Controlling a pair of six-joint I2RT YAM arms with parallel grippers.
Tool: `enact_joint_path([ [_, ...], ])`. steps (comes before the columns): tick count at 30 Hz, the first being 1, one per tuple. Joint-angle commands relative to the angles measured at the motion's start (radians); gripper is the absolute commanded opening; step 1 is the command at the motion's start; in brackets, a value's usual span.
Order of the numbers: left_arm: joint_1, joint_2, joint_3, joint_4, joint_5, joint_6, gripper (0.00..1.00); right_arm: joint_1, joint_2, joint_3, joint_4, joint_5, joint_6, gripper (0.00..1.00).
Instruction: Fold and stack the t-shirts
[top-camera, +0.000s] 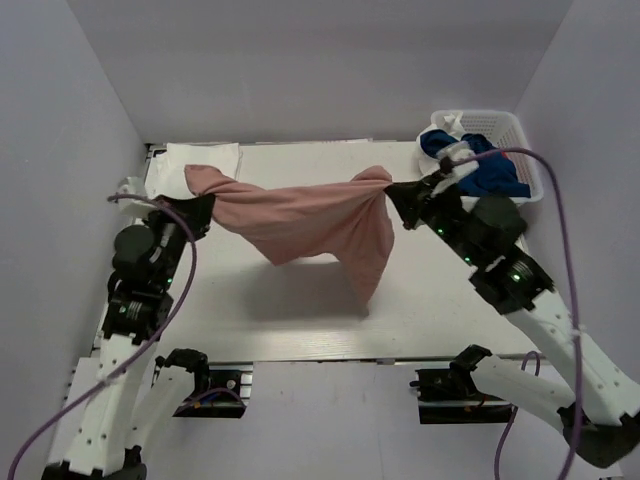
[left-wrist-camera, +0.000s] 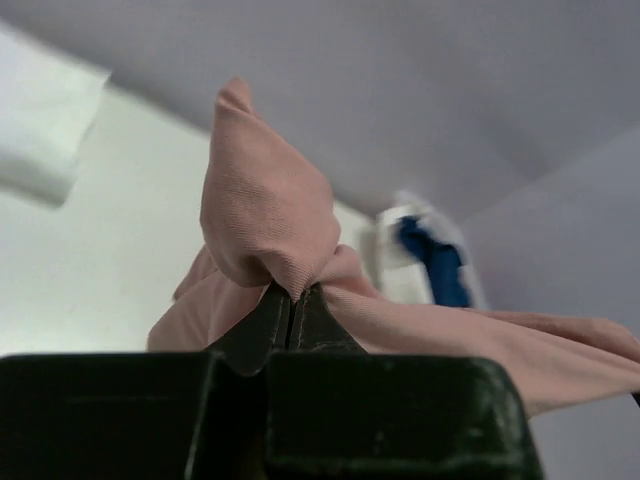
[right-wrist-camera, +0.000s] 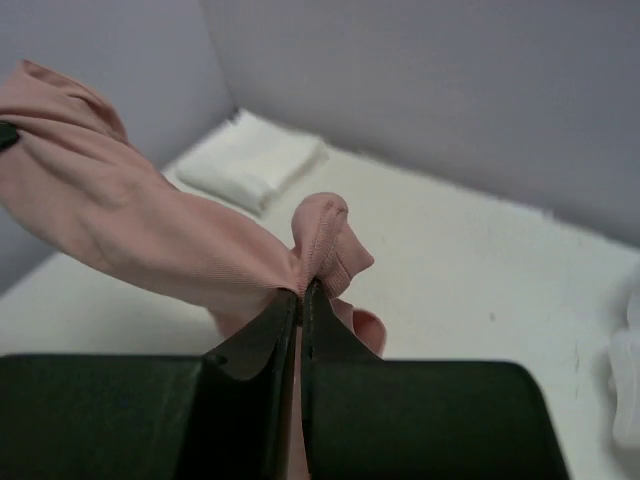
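The dusty pink t-shirt (top-camera: 310, 220) hangs stretched in the air between my two grippers, sagging over the table's middle. My left gripper (top-camera: 200, 212) is shut on its left end, seen bunched above the jaws in the left wrist view (left-wrist-camera: 265, 215). My right gripper (top-camera: 395, 192) is shut on its right end, also shown in the right wrist view (right-wrist-camera: 120, 225). A folded white t-shirt (top-camera: 203, 160) lies at the back left corner and shows in the right wrist view (right-wrist-camera: 250, 160). A navy blue t-shirt (top-camera: 480, 165) lies in the basket.
The white mesh basket (top-camera: 520, 135) stands at the back right, also holding some white cloth (top-camera: 448, 125). The white table (top-camera: 300, 320) is walled by grey panels on three sides.
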Motion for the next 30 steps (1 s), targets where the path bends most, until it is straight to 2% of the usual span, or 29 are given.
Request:
enact_joint_path([
  [1, 0.001, -0.089, 0.086, 0.044, 0.127, 0.065, 0.0, 0.0, -0.07, 0.062, -0.005, -0.144, -0.052, 0.0],
  [5, 0.014, -0.16, 0.226, 0.054, 0.202, 0.065, 0.0, -0.003, -0.187, 0.163, 0.018, -0.175, -0.083, 0.0],
  [9, 0.014, -0.186, 0.344, 0.053, 0.19, 0.076, 0.0, -0.005, -0.193, 0.303, -0.037, -0.151, -0.102, 0.0],
  [10, 0.014, -0.177, 0.397, 0.042, 0.19, 0.091, 0.0, -0.006, -0.19, 0.37, -0.057, -0.146, -0.097, 0.0],
  [13, 0.014, -0.12, 0.451, 0.021, 0.21, 0.091, 0.0, -0.003, -0.17, 0.412, -0.087, -0.111, -0.074, 0.0],
  [15, 0.014, -0.045, 0.451, 0.001, 0.186, 0.082, 0.0, -0.003, -0.135, 0.397, -0.089, -0.008, -0.068, 0.0],
  [19, 0.014, 0.111, 0.409, -0.088, 0.037, 0.025, 0.0, -0.006, -0.014, 0.294, -0.081, 0.188, -0.103, 0.0],
  [20, 0.014, 0.148, 0.393, -0.105, 0.017, 0.006, 0.0, -0.011, 0.046, 0.277, -0.075, 0.292, -0.103, 0.0],
  [22, 0.014, 0.223, 0.337, -0.137, -0.039, -0.004, 0.0, -0.02, 0.185, 0.23, -0.058, 0.39, -0.08, 0.0],
  [25, 0.014, 0.38, 0.261, -0.166, -0.124, -0.042, 0.02, -0.092, 0.392, 0.183, -0.055, 0.373, -0.013, 0.0],
  [26, 0.014, 0.424, 0.252, -0.217, -0.162, -0.056, 0.26, -0.107, 0.434, 0.183, -0.06, 0.338, -0.002, 0.0],
  [27, 0.014, 0.508, 0.252, -0.237, -0.197, -0.056, 0.48, -0.123, 0.474, 0.199, -0.061, 0.263, 0.026, 0.06],
  [28, 0.014, 0.55, 0.252, -0.26, -0.275, -0.056, 0.75, -0.162, 0.608, 0.212, -0.096, 0.241, 0.05, 0.23],
  [29, 0.014, 0.59, 0.264, -0.316, -0.291, -0.056, 1.0, -0.172, 0.647, 0.232, -0.11, 0.216, 0.052, 0.42],
  [30, 0.025, 0.628, 0.298, -0.35, -0.323, -0.065, 1.0, -0.178, 0.705, 0.28, -0.159, 0.171, 0.059, 0.58],
])
